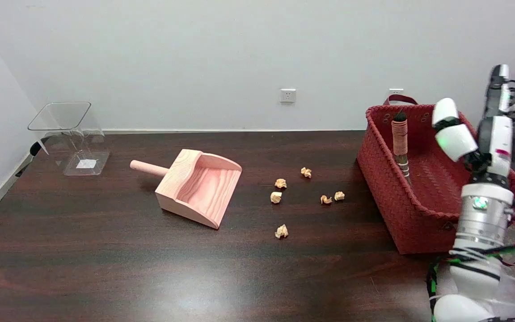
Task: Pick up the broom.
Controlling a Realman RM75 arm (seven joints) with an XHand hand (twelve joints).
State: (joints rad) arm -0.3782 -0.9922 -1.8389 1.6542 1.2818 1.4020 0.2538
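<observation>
A dark brown wooden table (105,268) is seen from above, with a plain white wall (195,44) behind it. A red woven basket (387,188) with dark red strap handles is set on the right side of the table. The broom (400,143), a thin stick wrapped with reddish cord and tipped in black, is stood up inside the basket and is leaned against the left wall of it. Only the upper part of the broom is shown; the lower part is hidden in the basket. The white robot arm (481,223) is raised from the lower right corner, in front of the basket's right side. The right hand (456,132), black and white, is held up above the basket, to the right of the broom and apart from it. Nothing is seen held in the hand, but how the fingers are set cannot be told from this side. A light pink wooden dustpan (199,188) with a round handle is laid near the middle of the table. Six small crumpled tan paper balls (280,183) are scattered between the dustpan and the basket. A clear plastic bin (72,136) is placed at the far left corner. A white wall socket (287,95) is fixed to the wall.
</observation>
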